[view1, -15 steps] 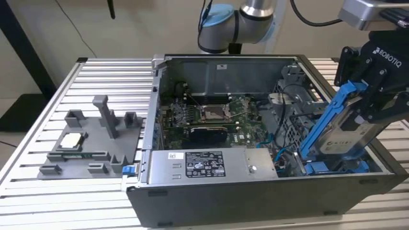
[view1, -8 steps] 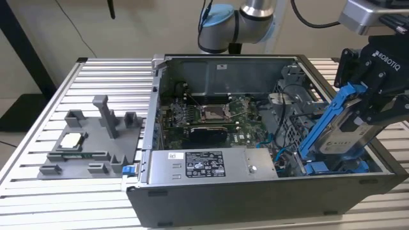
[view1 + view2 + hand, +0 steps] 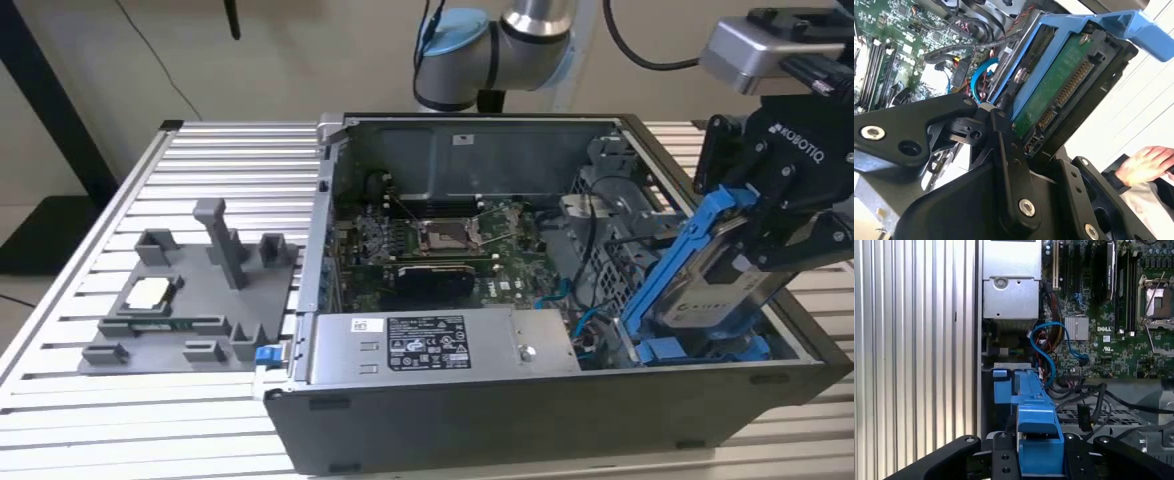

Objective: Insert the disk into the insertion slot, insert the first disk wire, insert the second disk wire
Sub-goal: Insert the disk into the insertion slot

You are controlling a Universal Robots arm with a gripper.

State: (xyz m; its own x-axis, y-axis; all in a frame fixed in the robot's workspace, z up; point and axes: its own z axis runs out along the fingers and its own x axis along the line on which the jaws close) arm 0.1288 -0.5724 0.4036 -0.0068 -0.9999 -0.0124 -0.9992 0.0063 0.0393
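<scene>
My gripper (image 3: 757,235) is shut on the disk (image 3: 714,285), a silver drive with a white label in a bright blue carrier (image 3: 690,250). It holds the disk tilted over the open PC case, at the exterior view's right. The disk's lower end dips toward the grey metal insertion slot (image 3: 611,290) at the case's front corner. In the second wrist view the disk's green circuit board (image 3: 1054,95) and connector edge sit between black fingers (image 3: 1004,145). The first wrist view looks along the blue carrier (image 3: 1029,410) toward the bay. A blue wire (image 3: 1046,352) loops beside the bay.
A silver power-supply box (image 3: 427,345) lies along the case's front, with the motherboard (image 3: 441,240) behind it. Another blue carrier (image 3: 701,352) sits low in the bay. A grey fixture plate (image 3: 187,300) rests on the slatted table (image 3: 80,400). A person's hand (image 3: 1144,162) is nearby.
</scene>
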